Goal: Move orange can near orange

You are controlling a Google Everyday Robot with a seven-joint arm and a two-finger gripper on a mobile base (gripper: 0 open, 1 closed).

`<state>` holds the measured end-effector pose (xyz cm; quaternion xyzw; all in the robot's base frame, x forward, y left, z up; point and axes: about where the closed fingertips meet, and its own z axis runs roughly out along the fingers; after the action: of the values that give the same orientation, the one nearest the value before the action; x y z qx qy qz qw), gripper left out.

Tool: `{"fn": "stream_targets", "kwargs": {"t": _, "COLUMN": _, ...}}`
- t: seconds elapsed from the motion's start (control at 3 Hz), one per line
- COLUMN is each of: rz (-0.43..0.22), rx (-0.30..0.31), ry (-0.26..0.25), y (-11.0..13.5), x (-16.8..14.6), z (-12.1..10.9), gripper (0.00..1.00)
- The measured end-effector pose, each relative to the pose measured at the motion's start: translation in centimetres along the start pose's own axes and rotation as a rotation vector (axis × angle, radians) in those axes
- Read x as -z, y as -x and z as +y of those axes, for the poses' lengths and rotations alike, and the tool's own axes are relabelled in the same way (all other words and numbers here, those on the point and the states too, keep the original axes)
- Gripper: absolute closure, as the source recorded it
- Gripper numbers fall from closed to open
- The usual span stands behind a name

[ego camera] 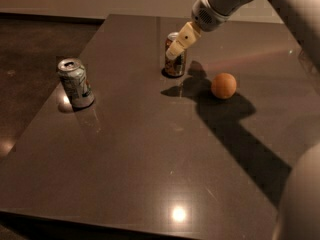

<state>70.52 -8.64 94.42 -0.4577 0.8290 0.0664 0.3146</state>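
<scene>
The orange can [175, 64] stands upright on the dark table [150, 149], toward the back middle. The orange [223, 85] lies on the table to the right of it, about a can's height away. My gripper [178, 45] hangs from the arm coming in at the top right. Its pale tip is in front of the can's upper part and covers part of its top.
A silver-white can with green markings [75, 83] stands upright at the left side of the table. The table's left edge drops to a dark floor [30, 49]. The arm's shadow falls across the right half of the table.
</scene>
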Motion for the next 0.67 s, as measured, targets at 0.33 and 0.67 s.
{"fn": "stream_targets", "kwargs": {"t": 0.33, "rz": 0.008, "rx": 0.007, "ry": 0.031, "y": 0.9, "x": -2.3, "z": 0.2, "gripper": 0.0}}
{"fn": "stream_targets", "kwargs": {"t": 0.67, "rz": 0.017, "rx": 0.012, "ry": 0.056, "y": 1.3, "x": -3.7, "z": 0.3, "gripper": 0.17}}
